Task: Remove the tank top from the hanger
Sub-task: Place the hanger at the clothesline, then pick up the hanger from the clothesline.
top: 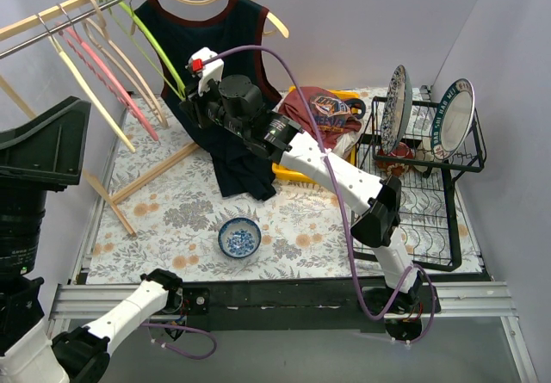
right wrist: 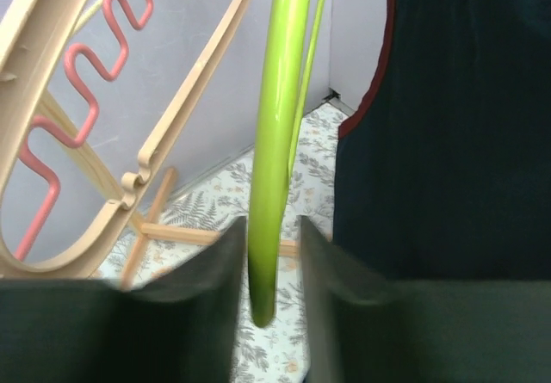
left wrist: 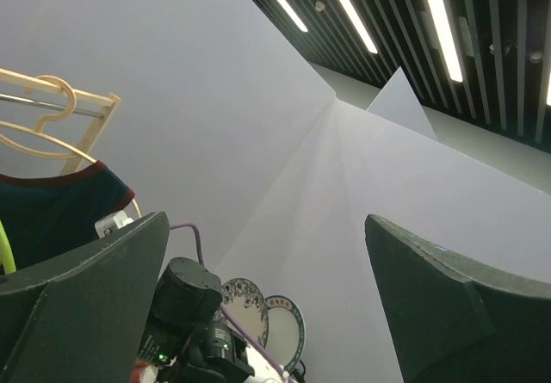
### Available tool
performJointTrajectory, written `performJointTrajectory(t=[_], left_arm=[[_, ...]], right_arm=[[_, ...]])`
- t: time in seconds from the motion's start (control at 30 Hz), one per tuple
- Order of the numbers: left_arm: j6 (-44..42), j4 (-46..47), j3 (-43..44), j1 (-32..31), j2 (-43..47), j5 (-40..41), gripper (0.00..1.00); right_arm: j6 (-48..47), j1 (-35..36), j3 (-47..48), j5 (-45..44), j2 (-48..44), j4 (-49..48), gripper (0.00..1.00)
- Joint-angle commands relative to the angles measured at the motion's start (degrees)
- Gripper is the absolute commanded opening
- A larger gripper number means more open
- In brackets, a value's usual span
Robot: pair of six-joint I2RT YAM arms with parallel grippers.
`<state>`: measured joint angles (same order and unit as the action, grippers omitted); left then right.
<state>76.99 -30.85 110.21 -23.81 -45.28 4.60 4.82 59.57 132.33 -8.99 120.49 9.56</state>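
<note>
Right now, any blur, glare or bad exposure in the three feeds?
Top external: even light, sharp, though the tank top reads as a dark mass. Left wrist: aimed upward, strip lights blown out, left claw dark against the pale wall. Right wrist: right claw blurred up close, bright sheen on the green hanger.

I see the tank top hanging just right of my right pincer, and it is dark navy with maroon trim at the neck and armholes. Its shoulders sit on a cream hanger hooked above the pincer. Its lower part drops past the pincer and bunches on the table below and to the right.
</note>
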Motion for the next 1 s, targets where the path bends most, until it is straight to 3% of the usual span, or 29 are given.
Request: performJointTrajectory(t=[0.0,0.1,0.13,0.27,0.43,0.53,0.6,0.73,0.87,0.97], left_arm=[[-3.24,-0.17,-0.26,-0.18,-3.06,-3.63,0.98],[-4.21,-0.18,-0.26,-0.09,-4.38,-7.23,0.98],[-3.87,1.13,-1.74,-0.09,-3.86,-7.67,0.98],[-3.08,18.41,-13.87,-0.18,2.11,-16.19,0.98],[2.96,9.42,-4.41,-0.36,-10.57,-23.75,0.98],[6.32,10.62,-5.78,-0.36,-15.09,-26.74,0.98],[7.99,13.79,-7.11,-0.36,-16.42,-25.35,0.98],[6.77,12.40,-5.46,-0.36,-21.16,-11.23,0.91],[3.17,12.13,-1.86,-0.36,-27.21,3.62,0.89],[1.94,12.13,0.34,-0.36,-29.86,5.16,0.92]], right_arm=[[1.42,-0.25,-2.14,0.29,-5.15,-3.50,0.58],[2.21,-0.33,-8.89,0.55,-12.17,-2.45,0.76],[2.39,-0.33,-11.20,1.60,-14.38,-2.36,0.77],[2.74,-0.24,-25.17,4.51,-26.60,-2.36,0.76],[1.95,-0.07,-31.87,2.59,-37.33,6.94,0.74],[2.65,0.11,-36.87,1.79,-43.83,8.01,0.74],[3.09,0.19,-41.79,0.83,-48.82,6.96,0.74],[2.65,0.19,-47.16,-5.31,-54.56,4.94,0.74],[-3.82,0.19,-45.85,-7.08,-55.28,2.76,0.75],[-9.11,-0.59,-41.30,-12.36,-51.78,2.04,0.78]])
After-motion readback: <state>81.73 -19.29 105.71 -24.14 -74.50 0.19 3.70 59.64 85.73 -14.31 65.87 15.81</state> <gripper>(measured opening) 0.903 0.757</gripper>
